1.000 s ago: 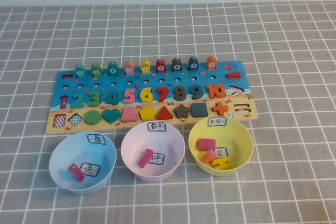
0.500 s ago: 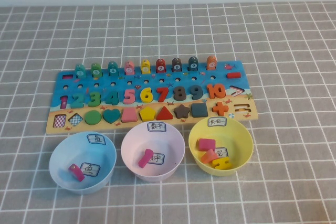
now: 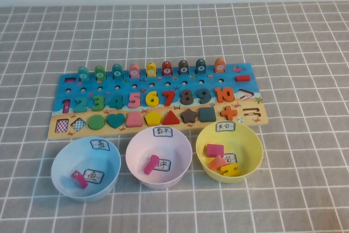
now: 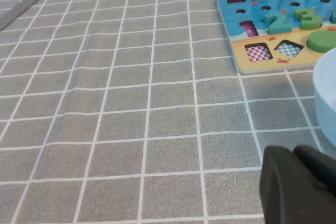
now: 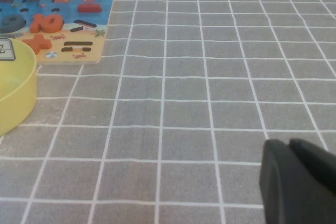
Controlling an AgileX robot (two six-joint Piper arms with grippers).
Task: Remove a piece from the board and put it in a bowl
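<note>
The number-and-shape puzzle board (image 3: 212, 83) lies in the middle of the table in the high view, with rows of fish pegs, numbers and shapes. In front of it stand a blue bowl (image 3: 60, 159) holding a magenta piece (image 3: 79, 179), a pink bowl (image 3: 133, 148) holding a pink piece (image 3: 150, 164), and a yellow bowl (image 3: 253, 140) holding a pink block (image 3: 215, 149), an orange piece and a yellow piece. Neither arm shows in the high view. My left gripper (image 4: 295, 151) is shut and empty, low over the cloth beside the blue bowl (image 4: 326, 93). My right gripper (image 5: 289, 144) is shut and empty, apart from the yellow bowl (image 5: 16, 93).
A grey cloth with a white grid (image 3: 305, 53) covers the table. The board's end with the empty checkered slots (image 4: 258, 52) shows in the left wrist view. Its other end with the orange 10 (image 5: 46, 22) shows in the right wrist view.
</note>
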